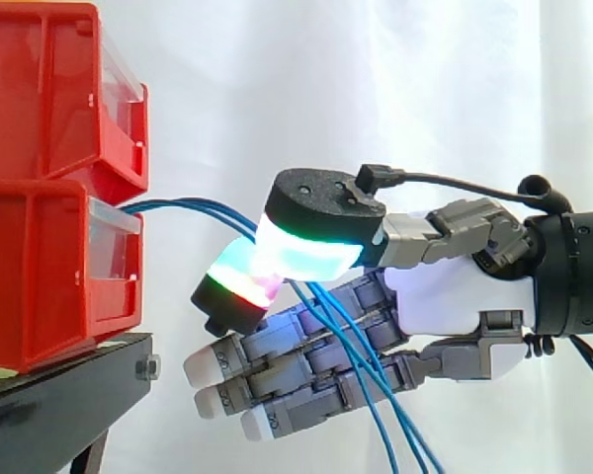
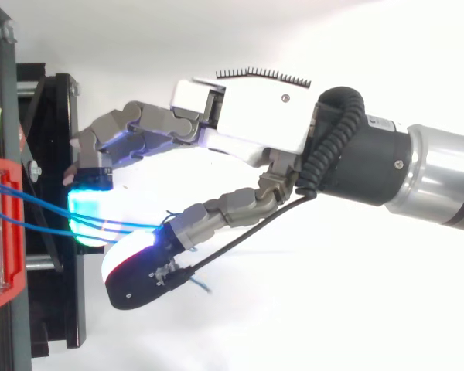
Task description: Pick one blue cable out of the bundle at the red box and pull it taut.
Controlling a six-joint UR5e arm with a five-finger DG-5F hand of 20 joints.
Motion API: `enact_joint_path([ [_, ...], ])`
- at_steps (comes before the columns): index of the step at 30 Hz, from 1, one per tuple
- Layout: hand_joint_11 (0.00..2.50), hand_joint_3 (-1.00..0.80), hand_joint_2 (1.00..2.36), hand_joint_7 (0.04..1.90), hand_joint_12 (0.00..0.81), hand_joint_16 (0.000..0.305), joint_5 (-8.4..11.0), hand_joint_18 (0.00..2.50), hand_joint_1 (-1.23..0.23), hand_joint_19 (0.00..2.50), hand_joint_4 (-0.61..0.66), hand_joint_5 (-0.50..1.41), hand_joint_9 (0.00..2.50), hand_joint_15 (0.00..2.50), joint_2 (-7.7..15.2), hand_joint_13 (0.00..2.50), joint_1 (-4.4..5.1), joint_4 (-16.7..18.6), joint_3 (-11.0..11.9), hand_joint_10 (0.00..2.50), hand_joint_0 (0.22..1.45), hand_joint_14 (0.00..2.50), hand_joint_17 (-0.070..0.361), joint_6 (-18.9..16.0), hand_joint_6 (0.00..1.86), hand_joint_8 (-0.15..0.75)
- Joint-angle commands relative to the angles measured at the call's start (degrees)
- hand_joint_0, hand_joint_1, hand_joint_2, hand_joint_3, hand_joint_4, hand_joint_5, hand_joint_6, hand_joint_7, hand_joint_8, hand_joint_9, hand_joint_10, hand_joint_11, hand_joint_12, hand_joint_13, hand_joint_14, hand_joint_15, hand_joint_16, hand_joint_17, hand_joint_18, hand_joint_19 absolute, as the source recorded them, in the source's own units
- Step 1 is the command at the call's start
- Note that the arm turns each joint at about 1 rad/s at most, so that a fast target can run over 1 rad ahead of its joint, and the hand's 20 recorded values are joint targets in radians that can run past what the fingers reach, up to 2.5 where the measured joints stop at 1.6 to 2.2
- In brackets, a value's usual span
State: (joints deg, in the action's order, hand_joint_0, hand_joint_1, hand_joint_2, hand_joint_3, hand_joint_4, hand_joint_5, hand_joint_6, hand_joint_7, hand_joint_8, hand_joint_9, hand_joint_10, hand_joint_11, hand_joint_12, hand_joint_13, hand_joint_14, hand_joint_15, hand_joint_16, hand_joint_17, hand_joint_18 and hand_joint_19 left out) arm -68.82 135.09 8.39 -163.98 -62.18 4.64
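Two glowing pads [image 1: 239,281], the thumb's against one finger's, pinch the blue cables [image 1: 193,209] just off the red box [image 1: 40,267]. I cannot tell how many strands the pinch holds. The other fingers [image 1: 267,390] lie straight below, probably to keep clear of the loose ends hanging past the hand [image 1: 445,296]. Between box and pinch the cables arch slightly, so they look not yet fully taut.

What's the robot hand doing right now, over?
Hand pinching blue cables between thumb and a finger pad. Cables run from lower red box, slightly bowed. Several strands at the pinch, loose ends hanging across the straight fingers.
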Motion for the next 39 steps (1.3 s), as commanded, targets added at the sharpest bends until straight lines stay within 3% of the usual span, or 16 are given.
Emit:
enact_joint_path([
  [1, 0.25, -0.50, 1.00, 1.05, 0.382, 0.055, 0.00, 0.28, -0.95, 0.04, -0.02, -0.20, 0.50, 0.00, -0.2, 0.28, -0.04, -0.1, 0.1, 0.01, 0.59, 0.00, 0.124, -0.1, 0.87, 0.265],
  [8, 0.25, -0.50, 1.00, 1.04, 0.408, 0.060, 0.00, 0.30, -0.80, 0.07, 0.06, -0.18, 0.54, 0.02, -1.1, 0.30, -0.04, -0.9, 0.0, 0.01, 0.50, 0.00, 0.135, 0.0, 0.84, 0.305],
  [16, 0.26, -0.50, 1.00, 1.09, 0.397, 0.056, 0.00, 0.29, -0.80, 0.08, 0.05, -0.17, 0.55, 0.02, -1.1, 0.31, 0.05, -1.8, 0.0, 0.01, 0.57, 0.00, 0.127, -0.1, 0.83, 0.296],
  [24, 0.27, -0.24, 1.02, 1.20, 0.394, 0.055, 0.00, 0.32, -0.83, 0.07, 0.01, -0.17, 0.56, 0.02, -1.1, 0.33, 0.05, -1.8, 0.0, 0.01, 0.61, 0.00, 0.123, -0.1, 0.86, 0.301],
  [29, 0.28, -0.18, 1.02, 1.14, 0.395, 0.055, 0.09, 0.33, -0.86, 0.06, 0.00, -0.19, 0.54, 0.02, -1.1, 0.33, -0.04, -1.8, 0.0, 0.01, 0.62, 0.00, 0.123, -0.1, 0.89, 0.302],
  [31, 0.28, -0.21, 1.02, 1.09, 0.395, 0.055, 0.09, 0.33, -0.91, 0.05, 0.02, -0.20, 0.51, 0.01, -1.1, 0.32, 0.05, -1.8, 0.0, 0.01, 0.65, 0.00, 0.124, -0.1, 0.89, 0.298],
  [35, 0.27, -0.50, 1.00, 1.07, 0.391, 0.055, 0.09, 0.34, -0.96, 0.03, 0.05, -0.20, 0.50, 0.00, -1.1, 0.32, -0.04, -2.0, 0.0, 0.01, 0.69, 0.00, 0.124, -0.1, 0.88, 0.291],
  [39, 0.27, -0.50, 1.00, 1.06, 0.389, 0.055, 0.00, 0.36, -0.97, 0.02, 0.05, -0.21, 0.50, 0.00, -1.1, 0.32, 0.05, -2.2, 0.0, 0.01, 0.67, 0.00, 0.124, -0.1, 0.87, 0.288],
])
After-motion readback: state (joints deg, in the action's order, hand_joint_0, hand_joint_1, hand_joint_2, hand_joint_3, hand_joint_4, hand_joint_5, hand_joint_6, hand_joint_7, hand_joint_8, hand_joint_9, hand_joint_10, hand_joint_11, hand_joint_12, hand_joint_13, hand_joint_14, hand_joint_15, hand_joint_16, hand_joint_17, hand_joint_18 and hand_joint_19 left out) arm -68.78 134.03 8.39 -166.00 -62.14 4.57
